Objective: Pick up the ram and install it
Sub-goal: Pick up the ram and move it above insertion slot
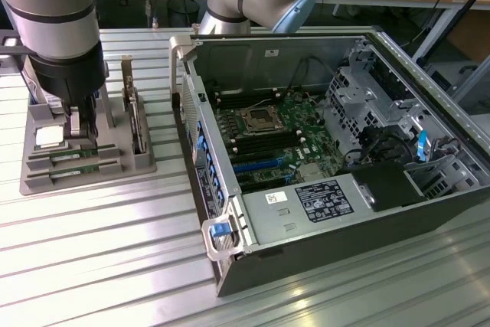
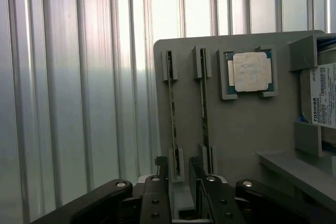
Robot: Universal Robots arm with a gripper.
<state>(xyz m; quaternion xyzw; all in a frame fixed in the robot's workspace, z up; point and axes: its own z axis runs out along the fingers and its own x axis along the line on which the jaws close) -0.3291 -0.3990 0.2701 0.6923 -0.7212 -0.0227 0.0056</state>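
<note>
The pincer [image 2: 178, 170], jaws apart, is hovering just above the ram [image 2: 172, 119], which is standing edge-up in its grey holder [image 2: 241, 129], leaving both faces graspable.

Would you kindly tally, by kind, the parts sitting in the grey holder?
RAM sticks: 2
Processor: 1
Expansion card: 1
Toshiba-labelled drive: 1
Total: 5
</note>
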